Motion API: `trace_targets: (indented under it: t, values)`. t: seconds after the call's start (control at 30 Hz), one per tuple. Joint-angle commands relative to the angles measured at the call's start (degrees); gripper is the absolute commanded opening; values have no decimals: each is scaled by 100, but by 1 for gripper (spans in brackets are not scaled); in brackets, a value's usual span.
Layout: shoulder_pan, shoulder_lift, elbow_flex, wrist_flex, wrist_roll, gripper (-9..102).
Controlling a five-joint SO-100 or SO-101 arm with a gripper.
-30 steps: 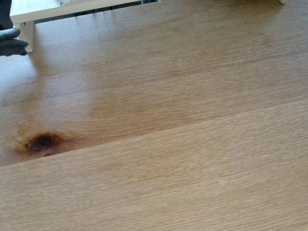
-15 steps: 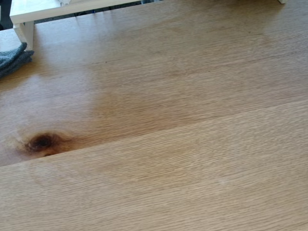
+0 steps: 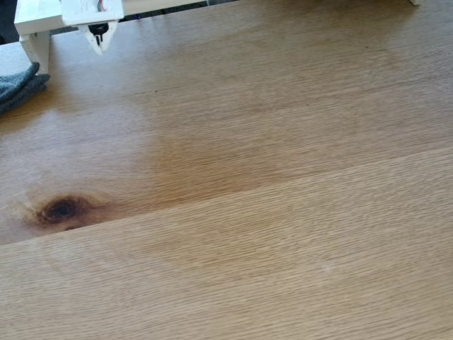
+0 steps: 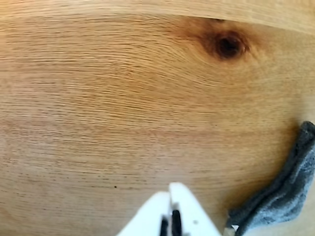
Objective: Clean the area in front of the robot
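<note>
My white pointed two-finger gripper (image 4: 170,209) hung pressed together and empty above the light-brown oak tabletop (image 3: 283,212); the crumpled grey cloth (image 4: 283,191) lay ungrasped nearby, so wiping seemingly remained.

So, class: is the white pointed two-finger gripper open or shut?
Shut. In the wrist view the white pointed two-finger gripper has its fingers pressed together, holding nothing, above the light-brown oak tabletop.

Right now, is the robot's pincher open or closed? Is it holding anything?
Gripper: closed, its two white fingers pressed together, holding nothing. The grey cloth lies beside it on the wooden table.
</note>
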Motion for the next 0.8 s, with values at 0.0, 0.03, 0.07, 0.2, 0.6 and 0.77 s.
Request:
trace_targets:
  t: [0.0, 0.03, 0.07, 0.2, 0.6, 0.77]
  values:
    - [-18, 1160, 519, -272, -26, 0]
    - [18, 1441, 738, -308, -79, 0]
    - [79, 1714, 932, -255, -79, 0]
    - [343, 3173, 2092, 88, -316, 0]
    - [501, 6108, 5616, -62, -949, 0]
    - [492, 6697, 6548, 501, -1090, 0]
